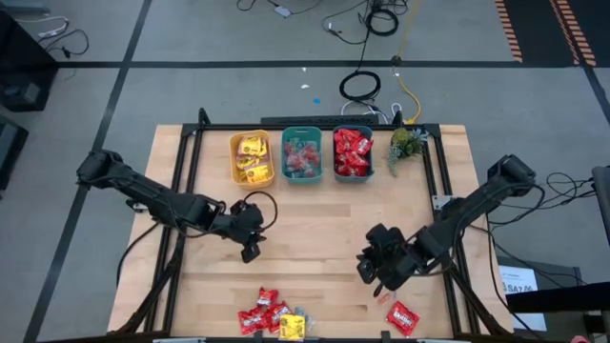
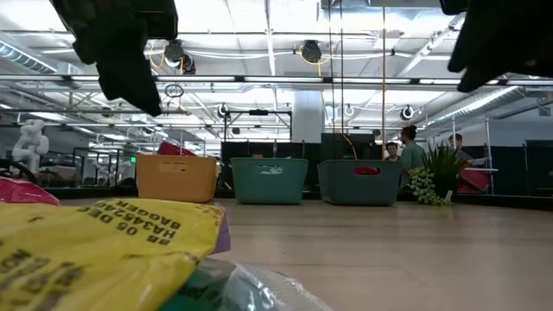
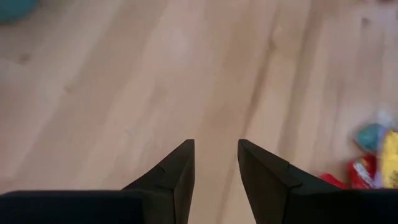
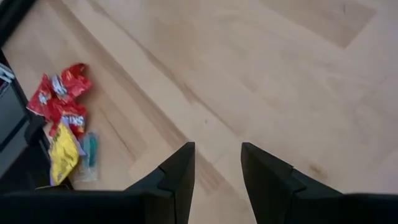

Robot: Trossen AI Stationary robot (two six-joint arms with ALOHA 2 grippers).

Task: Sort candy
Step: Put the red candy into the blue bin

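Observation:
A pile of candy [image 1: 272, 319] lies at the table's near edge: red packets, one yellow packet and clear-wrapped pieces. It also shows in the right wrist view [image 4: 62, 118] and at the edge of the left wrist view [image 3: 373, 158]. A single red packet [image 1: 403, 317] lies near the right front, with a tiny piece [image 1: 385, 299] beside it. My left gripper [image 1: 250, 250] hangs open over bare wood, above the pile [image 3: 216, 155]. My right gripper [image 1: 374, 276] is open over bare wood, right of the pile [image 4: 217, 158]. Neither holds anything.
Three bins stand in a row at the far edge. The yellow bin [image 1: 252, 157] holds yellow packets, the teal one [image 1: 302, 155] holds clear-wrapped pieces and the third [image 1: 352, 152] holds red packets. A small green plant [image 1: 405, 143] stands right of them. People [image 2: 406, 151] stand in the room behind.

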